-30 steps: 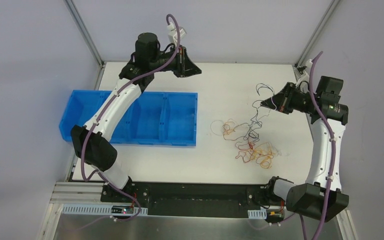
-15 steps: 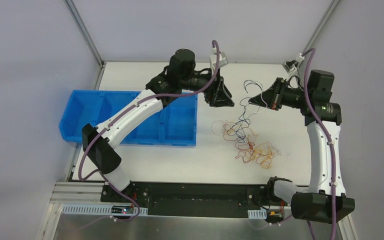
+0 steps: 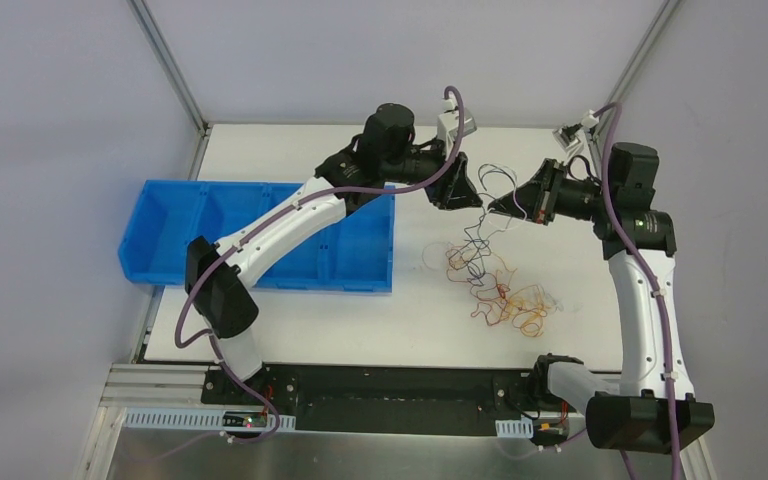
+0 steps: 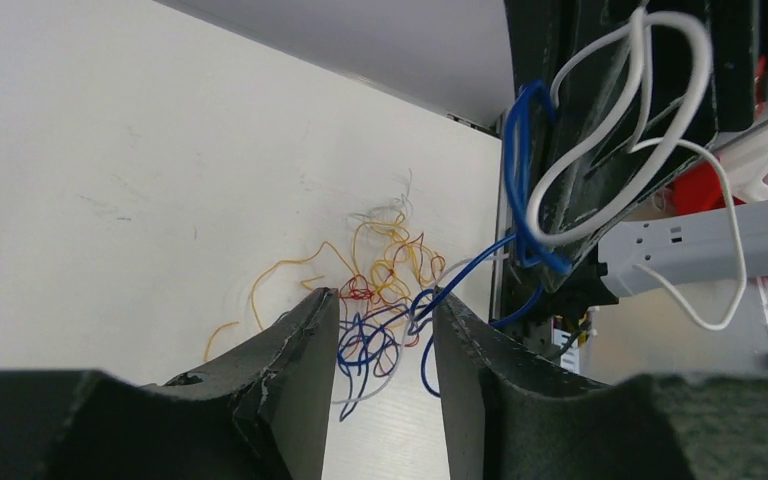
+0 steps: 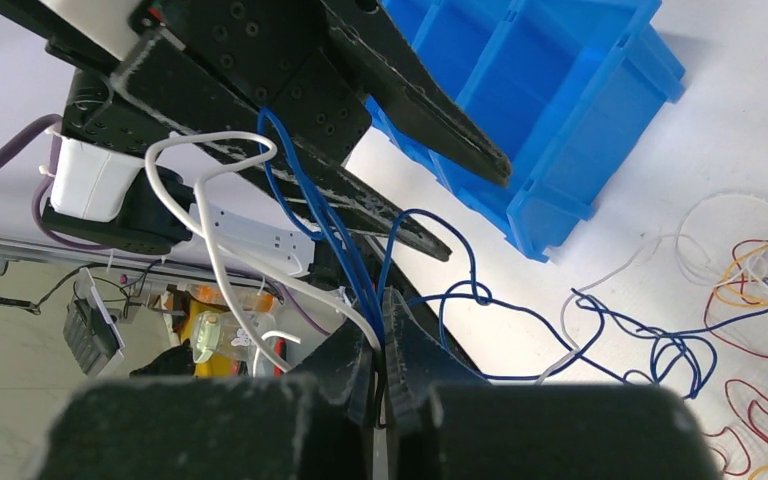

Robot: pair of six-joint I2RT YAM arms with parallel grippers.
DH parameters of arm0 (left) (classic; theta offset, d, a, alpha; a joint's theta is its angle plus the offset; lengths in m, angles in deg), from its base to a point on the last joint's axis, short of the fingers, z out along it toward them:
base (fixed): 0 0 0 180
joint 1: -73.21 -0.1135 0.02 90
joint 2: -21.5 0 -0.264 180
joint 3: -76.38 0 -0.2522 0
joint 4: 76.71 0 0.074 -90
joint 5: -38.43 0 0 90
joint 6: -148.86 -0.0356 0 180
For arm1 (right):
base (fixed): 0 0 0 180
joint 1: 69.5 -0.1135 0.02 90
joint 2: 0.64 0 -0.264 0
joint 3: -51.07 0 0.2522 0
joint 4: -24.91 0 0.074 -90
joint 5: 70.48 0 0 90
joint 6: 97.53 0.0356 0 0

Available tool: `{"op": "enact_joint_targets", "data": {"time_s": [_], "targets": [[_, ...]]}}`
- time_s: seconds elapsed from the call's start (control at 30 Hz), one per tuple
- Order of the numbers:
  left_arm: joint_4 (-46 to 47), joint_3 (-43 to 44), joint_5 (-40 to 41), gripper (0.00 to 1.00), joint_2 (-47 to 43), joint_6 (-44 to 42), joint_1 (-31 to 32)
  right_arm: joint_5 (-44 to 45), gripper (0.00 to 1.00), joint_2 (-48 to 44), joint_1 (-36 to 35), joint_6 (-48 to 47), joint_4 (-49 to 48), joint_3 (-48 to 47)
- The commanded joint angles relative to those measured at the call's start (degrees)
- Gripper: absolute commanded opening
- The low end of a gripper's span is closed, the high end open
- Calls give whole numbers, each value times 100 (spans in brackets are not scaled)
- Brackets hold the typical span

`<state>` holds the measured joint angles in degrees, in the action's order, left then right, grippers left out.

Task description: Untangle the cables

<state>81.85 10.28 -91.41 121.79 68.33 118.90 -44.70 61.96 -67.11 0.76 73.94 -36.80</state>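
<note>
The cables are thin curly wires. A loose tangle of orange, yellow and red ones (image 3: pixel 505 300) lies on the white table (image 3: pixel 290 320); it also shows in the left wrist view (image 4: pixel 390 260). My right gripper (image 3: pixel 495 208) is shut on dark blue and white wires (image 5: pixel 360 270) and holds them above the table. They trail down into the tangle (image 5: pixel 660 350). My left gripper (image 3: pixel 470 195) is open and empty, right beside the right gripper. Its fingers (image 4: pixel 300 340) frame the blue strands (image 4: pixel 375 345) from the side and do not touch them.
A blue bin with several compartments (image 3: pixel 260 240) sits left of the tangle and also shows in the right wrist view (image 5: pixel 550 90). The left arm reaches over its right end. Frame posts stand at the table's back corners.
My left arm has swung right from behind the bin to just beside the right gripper. My right gripper has moved left with the blue and white wires, pulling them up from the tangle.
</note>
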Motion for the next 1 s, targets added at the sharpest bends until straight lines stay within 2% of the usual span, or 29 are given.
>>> {"op": "enact_joint_targets", "data": {"time_s": [0.0,0.1,0.23,0.3,0.47,0.5,0.7,0.87,0.97], "targets": [[354,327,-36,43,47,0,108,-36,0,-184,-63,160,-224,125],[543,254,-294,53,44,104,152,3,0,-182,-64,187,-279,168],[660,197,-357,55,57,112,211,-42,2,-198,-67,437,-574,231],[663,252,-307,46,111,109,238,-82,3,-228,-71,626,-767,282],[454,342,246,4,205,163,218,-195,6,-289,-72,886,-835,281],[446,358,341,0,228,277,178,-214,7,-293,-69,968,-837,276],[539,282,871,0,298,1260,-322,-239,9,-343,-65,900,-489,173],[561,-1,1074,0,264,1560,-701,-279,9,-363,-31,857,-281,58],[591,-221,1118,0,256,1637,-850,-255,0,-376,43,894,-276,-76]]}}
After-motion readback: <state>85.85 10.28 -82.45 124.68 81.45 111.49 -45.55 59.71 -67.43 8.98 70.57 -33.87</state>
